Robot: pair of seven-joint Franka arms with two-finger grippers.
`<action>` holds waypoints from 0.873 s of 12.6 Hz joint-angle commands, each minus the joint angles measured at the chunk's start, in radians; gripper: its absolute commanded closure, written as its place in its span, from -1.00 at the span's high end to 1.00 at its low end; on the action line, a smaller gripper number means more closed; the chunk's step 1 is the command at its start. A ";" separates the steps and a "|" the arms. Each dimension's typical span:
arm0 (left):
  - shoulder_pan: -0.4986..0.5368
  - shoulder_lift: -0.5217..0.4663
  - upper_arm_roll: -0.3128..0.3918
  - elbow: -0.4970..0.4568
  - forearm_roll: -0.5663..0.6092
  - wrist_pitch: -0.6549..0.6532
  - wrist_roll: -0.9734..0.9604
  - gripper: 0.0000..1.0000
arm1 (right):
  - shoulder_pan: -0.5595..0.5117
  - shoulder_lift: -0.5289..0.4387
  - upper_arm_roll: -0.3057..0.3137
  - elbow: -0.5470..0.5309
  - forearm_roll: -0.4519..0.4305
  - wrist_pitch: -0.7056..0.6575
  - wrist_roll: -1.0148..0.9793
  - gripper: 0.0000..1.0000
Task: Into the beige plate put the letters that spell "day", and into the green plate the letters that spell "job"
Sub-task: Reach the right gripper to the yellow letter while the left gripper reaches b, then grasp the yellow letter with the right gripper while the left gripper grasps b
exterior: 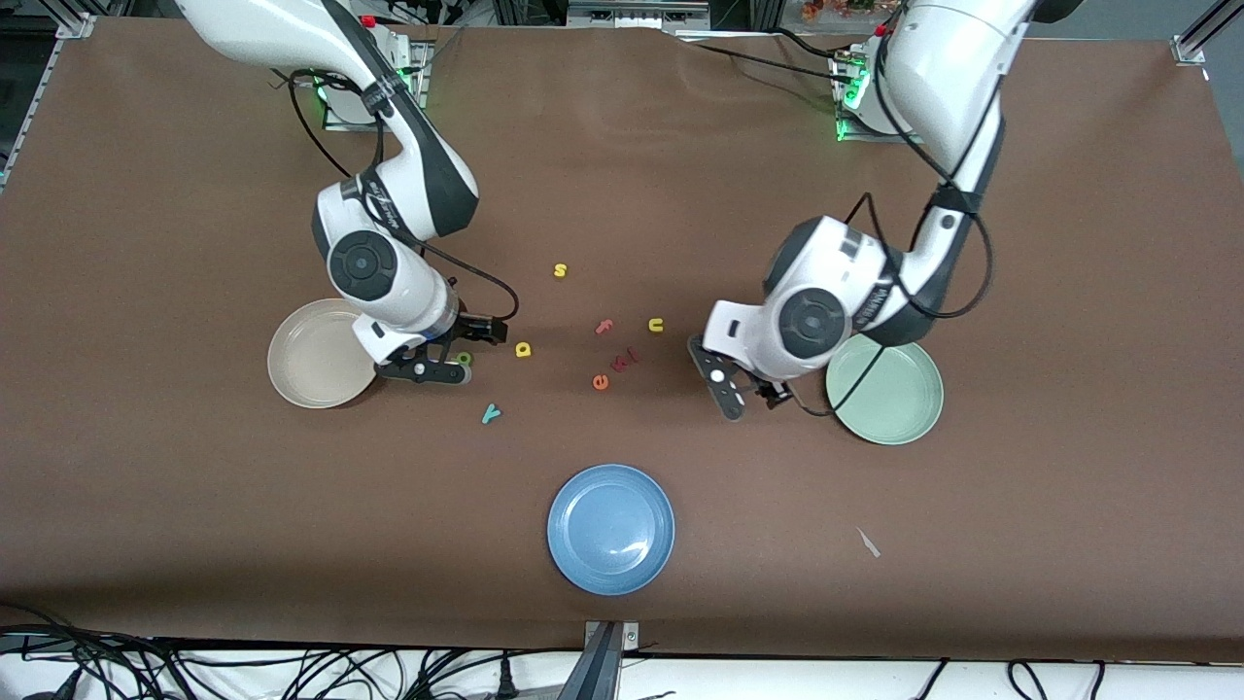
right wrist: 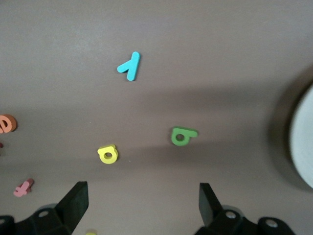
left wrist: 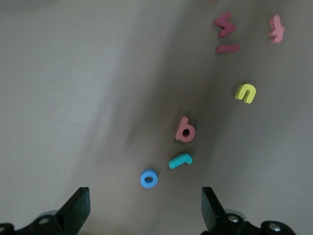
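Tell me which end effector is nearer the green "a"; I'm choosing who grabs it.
Right. The right end effector hangs open beside the green "a", next to the beige plate. The left end effector hangs open by the green plate.

You are looking at a robotics lab bench. Two white Franka arms (exterior: pixel 389 194) stand bolted to metal base plates at one edge of a wide table covered in brown paper sheeting (exterior: pixel 194 486). Aluminium frame struts (exterior: pixel 1200 34) show at its corners, green status lights (exterior: pixel 844 124) glow by the bases, and loose black cables (exterior: pixel 194 671) trail along the white edge nearest the front camera.
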 commanded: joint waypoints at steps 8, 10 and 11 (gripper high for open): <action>-0.070 0.103 0.010 -0.010 0.048 0.119 0.100 0.80 | 0.064 0.160 -0.005 0.012 -0.059 0.165 0.085 1.00; -0.080 0.107 0.010 -0.020 0.048 0.132 0.111 0.66 | 0.070 0.178 -0.005 0.019 -0.059 0.179 0.087 0.99; -0.094 0.115 0.012 -0.024 0.046 0.151 0.110 0.64 | 0.071 0.187 -0.005 0.024 -0.059 0.190 0.088 0.99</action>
